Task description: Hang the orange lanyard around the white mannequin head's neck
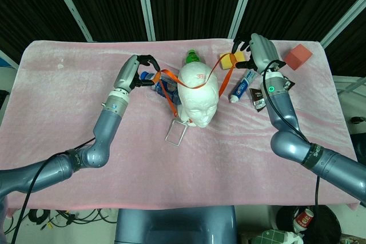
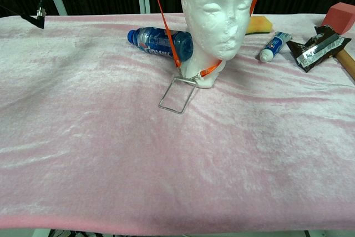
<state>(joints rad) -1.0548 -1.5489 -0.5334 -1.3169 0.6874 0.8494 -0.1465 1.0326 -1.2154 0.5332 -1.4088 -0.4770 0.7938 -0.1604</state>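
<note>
Your desk (image 1: 68, 118), draped in crinkled pink velvet cloth, spreads wide beneath both arms. At its centre stands the white foam mannequin head (image 1: 198, 95), upright and facing you, with the orange ribbon lanyard (image 1: 171, 78) stretched across its crown rather than down at its neck. From the crown, one strand runs to your left hand (image 1: 132, 72), whose fingers are curled closed on the ribbon, and the other climbs to your right hand (image 1: 255, 54), which pinches it beside the yellow sponge (image 1: 227, 60). In the chest view both strands drop past the face to meet at the base of the neck, where the clear rectangular wire-framed badge holder (image 2: 177, 95) hangs tilted against the cloth.

Just behind the head on its left lies a blue plastic drinks bottle (image 2: 160, 41) on its side, and the green cap of a second bottle (image 1: 193, 58) shows over the crown. To the right, a white toothpaste tube with blue print (image 2: 274, 46) lies near a dark crumpled foil snack packet (image 2: 314, 48). A red foam block (image 1: 298, 56) sits at the far right corner.
</note>
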